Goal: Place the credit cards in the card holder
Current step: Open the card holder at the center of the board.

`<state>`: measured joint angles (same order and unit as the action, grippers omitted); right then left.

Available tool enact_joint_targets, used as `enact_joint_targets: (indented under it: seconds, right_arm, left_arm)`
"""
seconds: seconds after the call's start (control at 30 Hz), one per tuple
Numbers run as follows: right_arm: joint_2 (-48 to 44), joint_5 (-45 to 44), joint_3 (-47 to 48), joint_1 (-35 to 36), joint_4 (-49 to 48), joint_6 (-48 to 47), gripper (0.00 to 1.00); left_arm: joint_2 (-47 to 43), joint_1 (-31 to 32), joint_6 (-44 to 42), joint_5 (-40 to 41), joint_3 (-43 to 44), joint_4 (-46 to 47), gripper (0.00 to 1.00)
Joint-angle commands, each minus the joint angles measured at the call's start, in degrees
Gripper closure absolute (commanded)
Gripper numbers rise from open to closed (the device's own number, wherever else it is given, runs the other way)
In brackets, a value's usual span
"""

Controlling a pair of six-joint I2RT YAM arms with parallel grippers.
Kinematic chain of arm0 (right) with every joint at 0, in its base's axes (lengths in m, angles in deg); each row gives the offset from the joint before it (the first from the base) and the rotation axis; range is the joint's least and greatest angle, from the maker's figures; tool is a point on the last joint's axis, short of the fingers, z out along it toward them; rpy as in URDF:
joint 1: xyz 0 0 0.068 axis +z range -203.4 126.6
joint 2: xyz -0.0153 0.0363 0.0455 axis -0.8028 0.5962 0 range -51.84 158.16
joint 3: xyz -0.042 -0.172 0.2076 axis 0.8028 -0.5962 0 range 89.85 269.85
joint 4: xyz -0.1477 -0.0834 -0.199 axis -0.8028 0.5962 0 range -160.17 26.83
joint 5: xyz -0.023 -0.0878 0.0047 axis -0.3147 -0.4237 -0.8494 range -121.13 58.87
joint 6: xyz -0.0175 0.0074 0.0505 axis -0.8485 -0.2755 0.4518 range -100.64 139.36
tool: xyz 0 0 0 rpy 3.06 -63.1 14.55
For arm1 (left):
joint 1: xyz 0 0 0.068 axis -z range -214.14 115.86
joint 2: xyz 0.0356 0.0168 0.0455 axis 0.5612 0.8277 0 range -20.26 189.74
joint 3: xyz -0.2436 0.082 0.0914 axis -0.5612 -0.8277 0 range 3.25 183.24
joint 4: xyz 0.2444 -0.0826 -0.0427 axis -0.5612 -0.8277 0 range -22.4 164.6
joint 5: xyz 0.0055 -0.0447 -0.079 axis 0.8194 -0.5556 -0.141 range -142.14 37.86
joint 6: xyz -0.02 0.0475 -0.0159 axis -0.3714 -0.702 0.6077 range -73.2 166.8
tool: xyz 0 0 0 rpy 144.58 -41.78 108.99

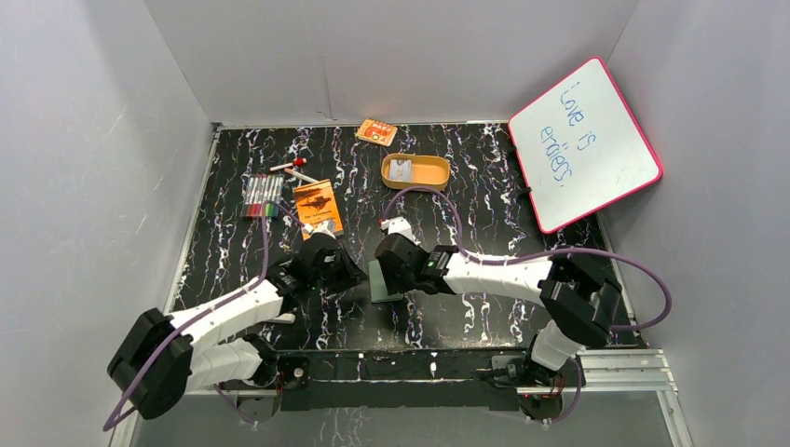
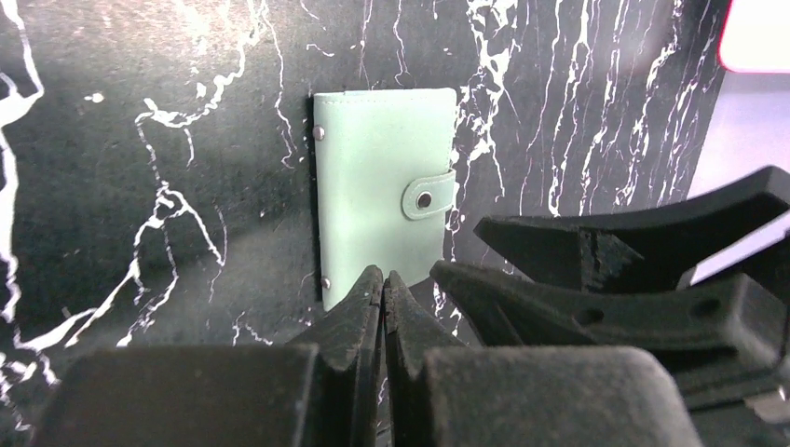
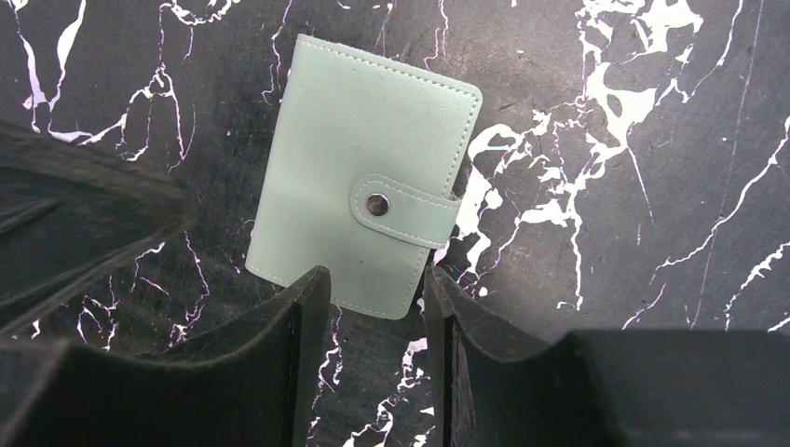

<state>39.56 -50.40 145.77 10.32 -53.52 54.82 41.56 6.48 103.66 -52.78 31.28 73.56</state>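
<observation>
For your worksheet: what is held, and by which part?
Cannot tell: left end effector shut at card holder edge; right end effector straddles its corner.

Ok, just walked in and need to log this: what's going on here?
The robot is working at the wallet, which lies closed, snap fastened. The left gripper is at its edge, jaws shut; the right gripper is at a corner, jaws apart. A pale card lies in the tray at the back.

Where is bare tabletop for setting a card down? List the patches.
Free: between the tan tray, the whiteboard and the right arm; also the left edge between the markers and left arm. Crowded: around the card holder, where both arms meet.
</observation>
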Motion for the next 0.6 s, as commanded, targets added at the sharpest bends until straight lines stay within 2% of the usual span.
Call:
enact_joint_targets:
  seconds: [0.0, 0.27, 0.57]
  right_arm:
    - [0.72, -2.12, 2.90, 0.42, -0.20, 0.36, 0.51]
    - [3.09, -3.62, 5.09, 0.46, 0.15, -0.13, 0.51]
    - [3.96, -4.73, 4.99, 0.52, -0.34, 0.26, 0.46]
  left_arm:
    - [4.32, -0.27, 1.71, -2.58, 0.07, 7.98, 1.00]
    - [11.90, -0.44, 2.54, -4.24, 0.26, 13.52, 1.00]
    - [16.17, -0.72, 3.13, -4.67, -2.56, 17.59, 1.00]
